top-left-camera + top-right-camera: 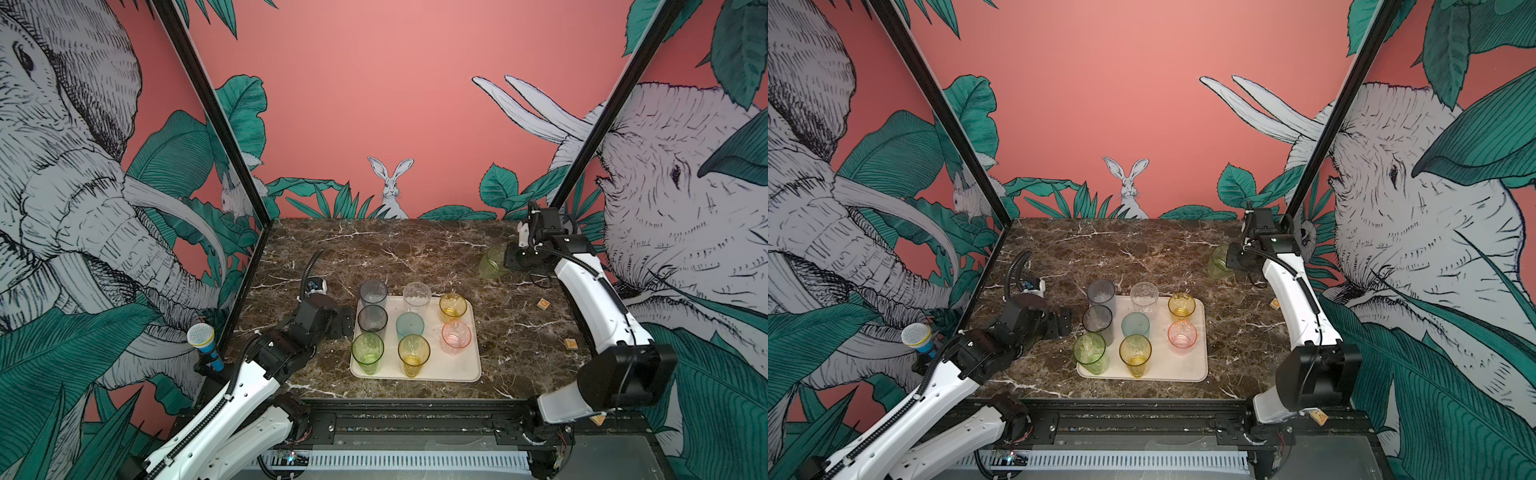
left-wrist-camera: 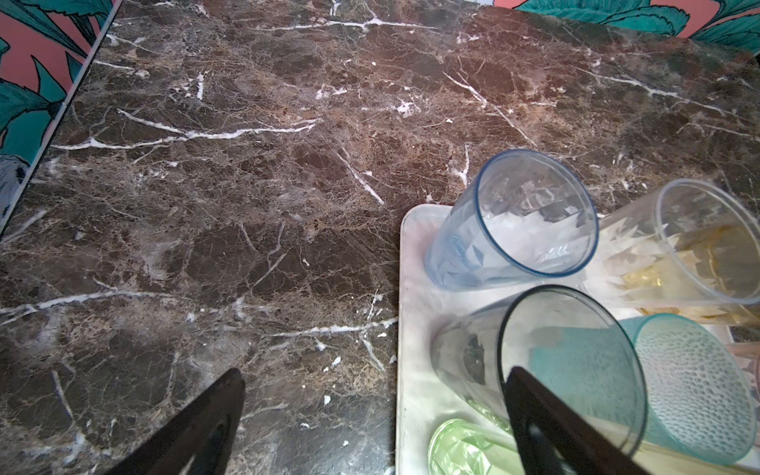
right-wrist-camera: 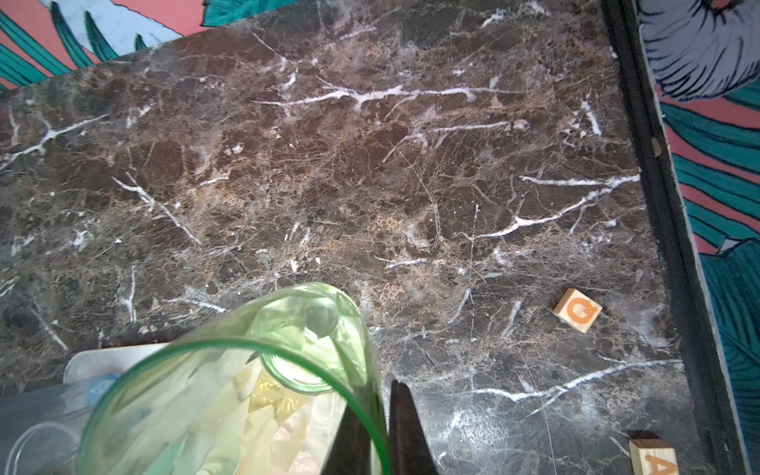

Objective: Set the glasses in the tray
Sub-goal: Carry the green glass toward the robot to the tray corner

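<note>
1. Your right gripper [image 3: 382, 436] is clamped on the rim of the pale green tumbler [image 1: 492, 262]. In the right wrist view one finger sits inside the wall and the other outside.
2. That tumbler hangs tilted at the far right of the marble table [image 1: 374, 249], well apart from the tray [image 1: 461, 361]. It looks clear of the tabletop, but you can't confirm that from these views.
3. Your left gripper [image 1: 343, 323] is released, jaws spread wide with nothing between them. It sits just beside the tray's left edge, level with the smoky tumbler [image 1: 372, 319].
4. Eight tumblers stand upright in the tray, in three columns.
5. Left column, far to near: grey tumbler [image 1: 373, 293], smoky tumbler, green tumbler [image 1: 368, 353].
6. Middle column, far to near: clear tumbler [image 1: 417, 296], teal tumbler [image 1: 409, 325], yellow tumbler [image 1: 413, 355].
7. Right column: amber tumbler [image 1: 453, 306] at the far end, pink tumbler [image 1: 456, 337] just nearer.
8. Off-task: a wooden letter block [image 1: 542, 304] and a second block [image 1: 570, 344] lie on the marble right of the tray, near your right arm. A toy microphone [image 1: 205, 345] stands off the table's left edge beside your left arm.
</note>
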`<state>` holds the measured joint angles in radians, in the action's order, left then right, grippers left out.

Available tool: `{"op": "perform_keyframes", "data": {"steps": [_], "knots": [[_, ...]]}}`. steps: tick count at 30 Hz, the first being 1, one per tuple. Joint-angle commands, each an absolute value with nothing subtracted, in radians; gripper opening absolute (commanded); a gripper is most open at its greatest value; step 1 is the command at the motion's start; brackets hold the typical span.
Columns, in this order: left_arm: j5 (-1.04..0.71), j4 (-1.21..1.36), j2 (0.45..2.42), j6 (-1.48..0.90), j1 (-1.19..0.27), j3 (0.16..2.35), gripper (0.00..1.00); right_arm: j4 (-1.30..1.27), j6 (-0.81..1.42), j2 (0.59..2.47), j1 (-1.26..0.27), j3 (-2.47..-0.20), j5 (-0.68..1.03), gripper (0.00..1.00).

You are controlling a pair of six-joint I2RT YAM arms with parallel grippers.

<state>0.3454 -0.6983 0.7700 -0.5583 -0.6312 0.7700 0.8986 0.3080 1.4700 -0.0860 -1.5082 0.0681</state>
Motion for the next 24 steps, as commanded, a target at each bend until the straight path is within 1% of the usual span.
{"op": "perform_keyframes", "data": {"steps": [1, 15, 24], "knots": [[0.358, -0.715, 0.757, -0.558, -0.624, 0.798, 0.99, 0.981, 0.283, 1.405, -0.099, -1.538, 0.077, 0.00], [0.335, -0.715, 0.756, -0.561, -0.624, 0.808, 0.99, 1.129, 0.271, 1.221, -0.229, -1.488, 0.078, 0.00], [0.316, -0.712, 0.752, -0.573, -0.624, 0.804, 0.99, 1.186, 0.302, 1.085, -0.292, -1.388, 0.095, 0.00]]}}
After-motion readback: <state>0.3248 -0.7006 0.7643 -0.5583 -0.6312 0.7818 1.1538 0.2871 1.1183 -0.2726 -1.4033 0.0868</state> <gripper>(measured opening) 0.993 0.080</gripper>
